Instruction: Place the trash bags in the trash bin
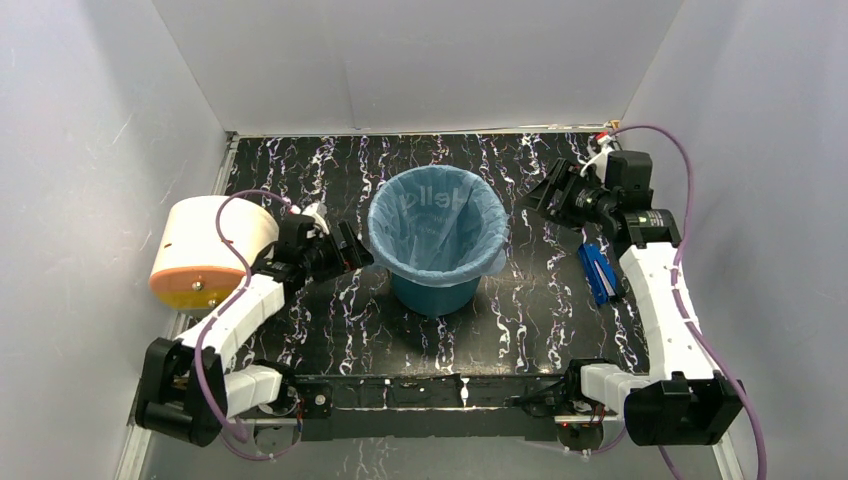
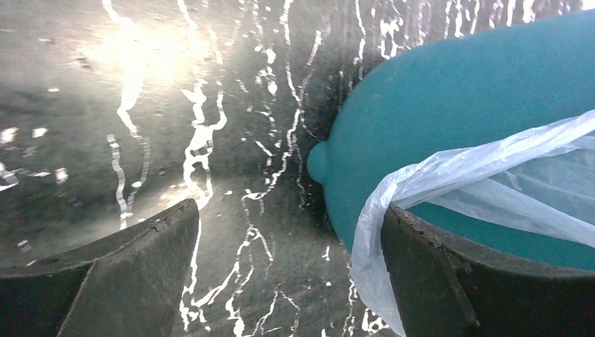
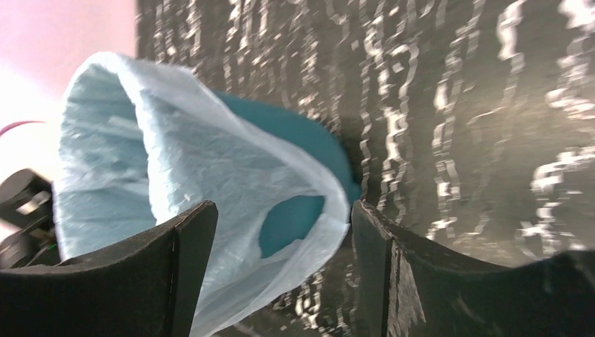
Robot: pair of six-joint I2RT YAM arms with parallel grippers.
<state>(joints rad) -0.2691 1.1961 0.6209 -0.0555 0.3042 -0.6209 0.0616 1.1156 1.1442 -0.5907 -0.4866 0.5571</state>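
1. Bag first: the thin, see-through light-blue plastic bag with white letters sits inside the round teal plastic bin. The bin stands in the middle of the black desk with white squiggles. The top of the bag is folded out over the rim.
2. I think the bag is very light, soft and crinkly. It would bunch up and slip, and a hard pull could rip it or drag it back out.
3. The bin looks stiff and smooth. It also looks light, so a push from one side could make it slide or tip.
4. The best place to grab looks like the loose edge hanging outside the rim. Pinch only the plastic there, not the bin wall.
5. The left gripper has its fingers wide apart and holds nothing. It is low by the bin's left side, with one finger just beside the hanging edge.
6. The right gripper also has its fingers apart, with nothing pinched. It is at the bin's right side. Its own camera shows the bag's edge in line with the gap, but I cannot tell if it touches.
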